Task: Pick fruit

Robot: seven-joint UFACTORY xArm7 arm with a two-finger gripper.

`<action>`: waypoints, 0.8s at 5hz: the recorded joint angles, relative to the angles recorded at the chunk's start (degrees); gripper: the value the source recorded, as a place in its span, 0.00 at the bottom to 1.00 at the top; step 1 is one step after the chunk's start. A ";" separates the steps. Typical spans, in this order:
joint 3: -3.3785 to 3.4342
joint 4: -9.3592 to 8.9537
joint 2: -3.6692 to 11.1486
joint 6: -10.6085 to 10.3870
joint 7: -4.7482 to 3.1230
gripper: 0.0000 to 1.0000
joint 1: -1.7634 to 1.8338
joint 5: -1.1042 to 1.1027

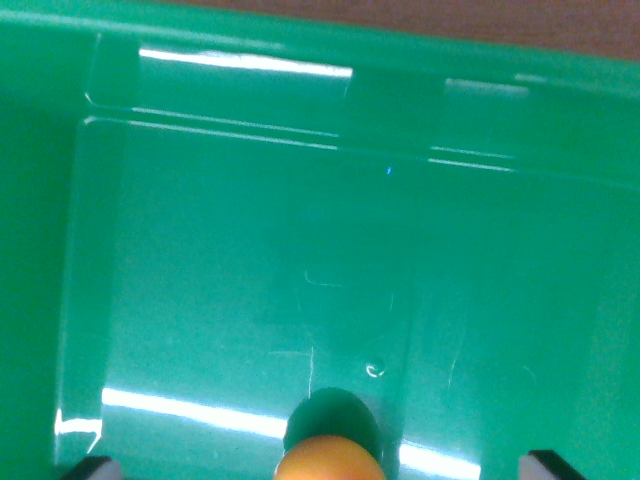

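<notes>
An orange fruit (330, 460) shows at the bottom middle of the wrist view, cut off by the frame edge, with a dark shadow just above it on the floor of a green plastic bin (250, 250). My gripper (320, 466) is open. Only its two dark fingertips (92, 467) show, in the bottom corners, far apart on either side of the fruit and not touching it. Whether the fruit rests on the bin floor or hangs above it, I cannot tell.
The bin's glossy floor fills nearly the whole view, with its far wall and rim (300, 60) across the top and a side wall at the wrist view's left. A strip of brown surface (480, 15) shows beyond the rim.
</notes>
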 joint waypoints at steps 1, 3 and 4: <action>-0.05 -2.69 0.08 -2.55 -0.46 0.00 0.05 -0.06; -0.09 -5.30 0.16 -5.02 -0.90 0.00 0.10 -0.12; -0.09 -5.30 0.16 -5.02 -0.90 0.00 0.10 -0.12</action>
